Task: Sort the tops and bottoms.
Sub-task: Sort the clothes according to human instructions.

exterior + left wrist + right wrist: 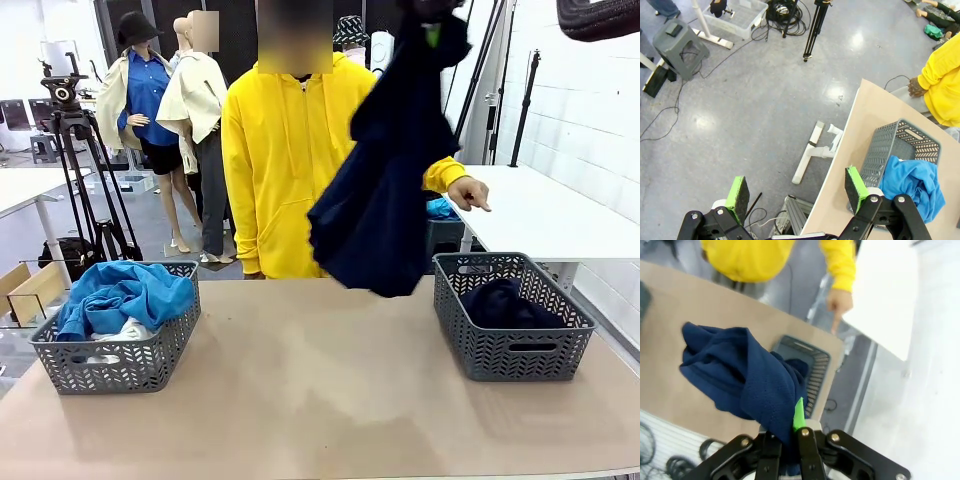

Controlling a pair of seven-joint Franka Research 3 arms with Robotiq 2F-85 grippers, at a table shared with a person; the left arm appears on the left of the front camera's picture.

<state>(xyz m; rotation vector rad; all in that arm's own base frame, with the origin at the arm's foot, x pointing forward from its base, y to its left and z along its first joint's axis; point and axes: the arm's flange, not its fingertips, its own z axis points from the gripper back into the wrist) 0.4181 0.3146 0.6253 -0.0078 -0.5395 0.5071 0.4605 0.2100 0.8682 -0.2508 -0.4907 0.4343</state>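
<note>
A dark navy bottom hangs high above the table's middle, and my right gripper is shut on its top end. The right wrist view shows that garment bunched between the closed fingers of my right gripper. Another navy bottom lies in the right grey basket. In the left grey basket lie a bright blue top and a white top. My left gripper is open and holds nothing, out past the table's left edge near the left basket with the blue top.
A person in a yellow hoodie stands at the far side, one hand pointing towards the right basket. That hand also shows above the basket in the right wrist view. A tripod stands at the back left.
</note>
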